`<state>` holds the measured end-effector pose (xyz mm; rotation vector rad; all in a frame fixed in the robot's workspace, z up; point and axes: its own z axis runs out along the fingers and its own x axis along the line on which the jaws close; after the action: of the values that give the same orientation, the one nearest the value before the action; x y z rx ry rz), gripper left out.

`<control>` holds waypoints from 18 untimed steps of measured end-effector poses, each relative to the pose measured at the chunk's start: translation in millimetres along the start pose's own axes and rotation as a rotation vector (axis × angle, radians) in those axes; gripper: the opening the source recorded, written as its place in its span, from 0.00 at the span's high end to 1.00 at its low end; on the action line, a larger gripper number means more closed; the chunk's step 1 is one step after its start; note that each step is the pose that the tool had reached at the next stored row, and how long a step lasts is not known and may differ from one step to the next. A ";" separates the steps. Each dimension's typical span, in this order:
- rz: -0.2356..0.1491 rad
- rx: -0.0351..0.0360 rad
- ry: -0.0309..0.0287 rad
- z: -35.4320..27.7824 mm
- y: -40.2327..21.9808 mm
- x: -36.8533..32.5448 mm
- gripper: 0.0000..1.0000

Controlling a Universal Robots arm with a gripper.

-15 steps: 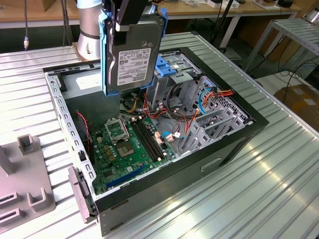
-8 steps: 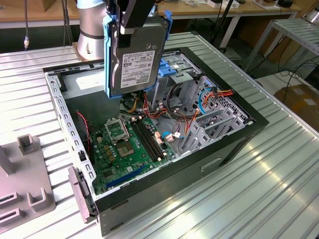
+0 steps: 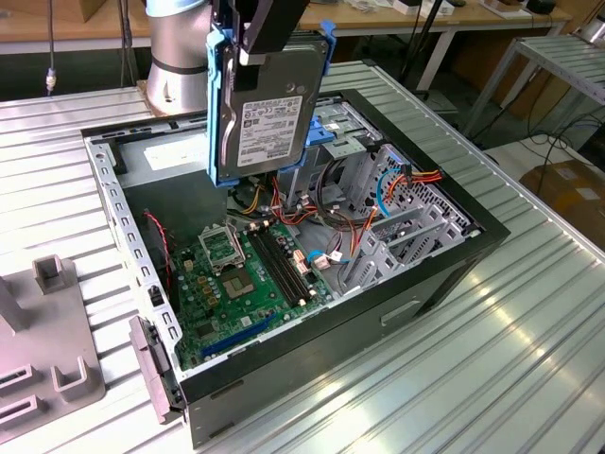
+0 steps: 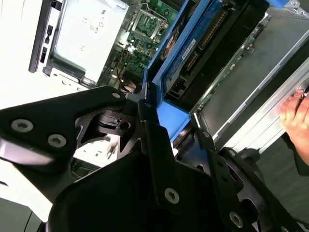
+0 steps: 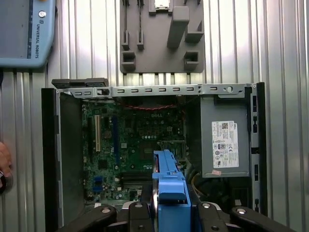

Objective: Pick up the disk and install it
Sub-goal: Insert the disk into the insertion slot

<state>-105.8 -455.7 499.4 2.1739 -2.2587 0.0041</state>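
The disk (image 3: 269,113) hangs upright above the open computer case (image 3: 435,274), its white label facing the exterior view and blue rails along both sides. My gripper (image 3: 267,33) is shut on its upper end. In the second wrist view the disk (image 4: 193,43) shows edge-on, with its circuit board and blue rail, and the black fingers (image 4: 152,130) clamp the rail's end. In the first wrist view the blue rail (image 5: 169,183) sticks out from the gripper (image 5: 169,215) over the motherboard (image 5: 130,140). The disk touches nothing in the case.
Inside the case are a motherboard (image 3: 236,274), cable bundles (image 3: 312,213), a metal drive cage (image 3: 378,189) and a grey power supply (image 5: 224,140). A grey fixture (image 3: 47,359) lies beside the case on the slatted table. A person's hand (image 4: 297,116) rests at the table's edge.
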 end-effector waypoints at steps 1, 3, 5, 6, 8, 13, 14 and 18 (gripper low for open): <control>0.000 0.0000 -0.0001 0.0 -0.8 0.1 0.63; 0.000 0.0000 -0.0001 0.0 -2.5 0.4 0.63; 0.000 0.0000 0.0000 0.0 -5.1 1.0 0.63; 0.000 0.0000 0.0000 0.0 -5.8 1.3 0.63; 0.000 0.0000 0.0000 0.0 -7.0 2.5 0.63; 0.000 0.0000 0.0000 0.1 -9.9 10.1 0.63; 0.000 0.0000 0.0000 0.1 -10.1 11.6 0.63; 0.000 0.0000 0.0000 0.6 -11.3 29.4 0.63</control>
<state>-95.7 -485.5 499.0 2.1739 -2.2587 0.0041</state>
